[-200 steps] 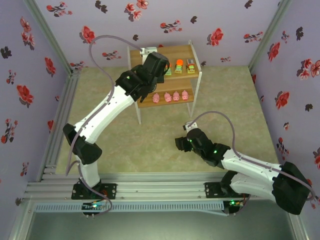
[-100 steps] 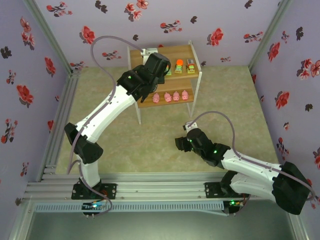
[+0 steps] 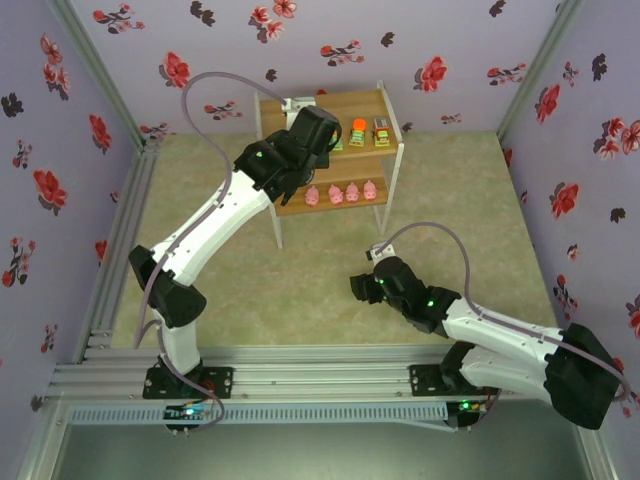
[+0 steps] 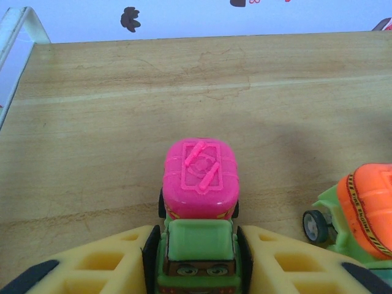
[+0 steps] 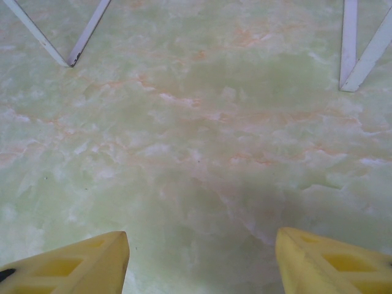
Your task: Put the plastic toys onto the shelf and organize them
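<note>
On the top board of the shelf [image 3: 300,105] [image 4: 122,122] stands a yellow-green toy truck with a magenta top [image 4: 199,184]. My left gripper [image 4: 197,248] [image 3: 325,135] has its black pads [image 4: 151,251] against both sides of the truck's cab, shut on it. An orange-topped truck [image 4: 361,211] [image 3: 357,133] stands just right of it, and a grey-brown-topped one [image 3: 381,132] further right. Several pale-pink pig toys [image 3: 340,193] line the lower board. My right gripper [image 3: 358,287] [image 5: 202,257] hangs open over the green mat, nothing between its fingers.
The shelf's white legs [image 5: 73,58] [image 5: 352,79] stand ahead of my right gripper. A white frame rail [image 4: 15,37] bounds the top board on the left. Floral walls [image 3: 60,120] close in the green mat [image 3: 460,190] on three sides.
The left arm has shifted very slightly at the shelf top, still around the magenta-topped truck. The right arm has not moved.
</note>
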Tool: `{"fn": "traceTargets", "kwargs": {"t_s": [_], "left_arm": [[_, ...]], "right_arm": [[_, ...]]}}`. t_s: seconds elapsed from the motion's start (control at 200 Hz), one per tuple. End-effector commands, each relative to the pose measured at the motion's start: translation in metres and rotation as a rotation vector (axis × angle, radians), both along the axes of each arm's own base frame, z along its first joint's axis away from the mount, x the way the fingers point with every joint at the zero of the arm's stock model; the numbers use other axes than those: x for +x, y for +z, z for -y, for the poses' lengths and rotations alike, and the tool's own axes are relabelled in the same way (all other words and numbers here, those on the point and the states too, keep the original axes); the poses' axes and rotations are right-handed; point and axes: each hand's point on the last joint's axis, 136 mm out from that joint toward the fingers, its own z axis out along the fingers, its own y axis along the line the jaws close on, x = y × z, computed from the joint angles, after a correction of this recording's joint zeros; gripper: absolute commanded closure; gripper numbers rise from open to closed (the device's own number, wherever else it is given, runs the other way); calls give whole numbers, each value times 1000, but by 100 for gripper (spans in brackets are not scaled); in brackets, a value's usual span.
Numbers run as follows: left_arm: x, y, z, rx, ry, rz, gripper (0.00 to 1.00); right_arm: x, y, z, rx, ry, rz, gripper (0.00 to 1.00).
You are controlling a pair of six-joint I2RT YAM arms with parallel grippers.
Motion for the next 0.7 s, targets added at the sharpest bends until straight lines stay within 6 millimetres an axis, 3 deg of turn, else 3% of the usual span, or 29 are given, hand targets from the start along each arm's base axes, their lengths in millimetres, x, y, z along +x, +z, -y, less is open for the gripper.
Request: {"fn": "traceTargets", "kwargs": {"t_s": [0.0, 0.695], "left_arm": [[0, 9, 0, -22, 2, 12, 60], [-6, 19, 8, -28, -29, 37, 59]], "right_arm": [[4, 1, 3, -14, -19, 16, 35], [4, 1, 3, -15, -18, 16, 35]]}}
